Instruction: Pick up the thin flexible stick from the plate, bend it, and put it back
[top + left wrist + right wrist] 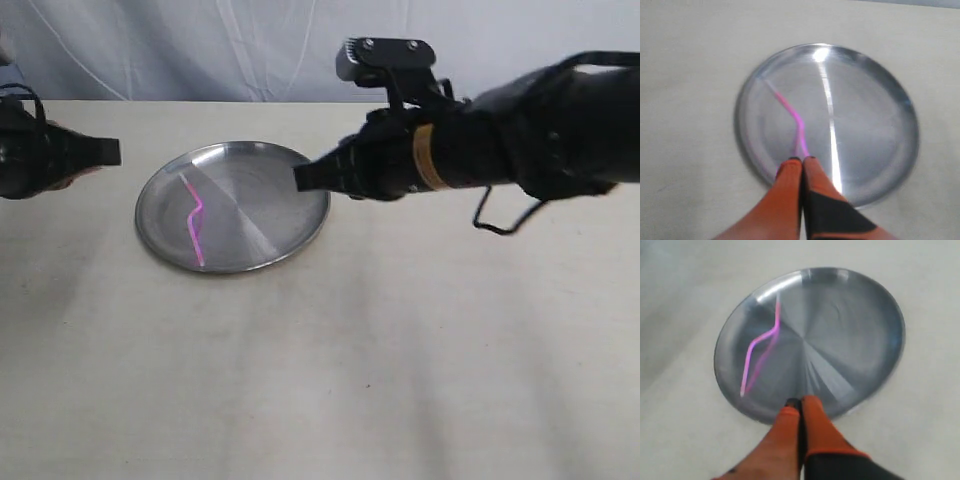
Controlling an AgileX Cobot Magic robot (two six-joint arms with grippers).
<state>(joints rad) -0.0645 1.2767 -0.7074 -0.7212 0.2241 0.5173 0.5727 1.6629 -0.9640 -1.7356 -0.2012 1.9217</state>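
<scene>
The thin flexible stick is bright pink and lies kinked in a zigzag on the left half of the shiny steel plate. My left gripper hovers left of the plate, clear of its rim, shut with nothing in it. In the left wrist view its orange fingertips overlap the near end of the stick on the plate. My right gripper is shut and empty over the plate's right rim. The right wrist view shows that gripper at the plate's edge, apart from the stick.
The plate sits on a pale beige tabletop. A light cloth backdrop hangs behind the table's far edge. The right arm's dark bulk stretches in from the right, above the table.
</scene>
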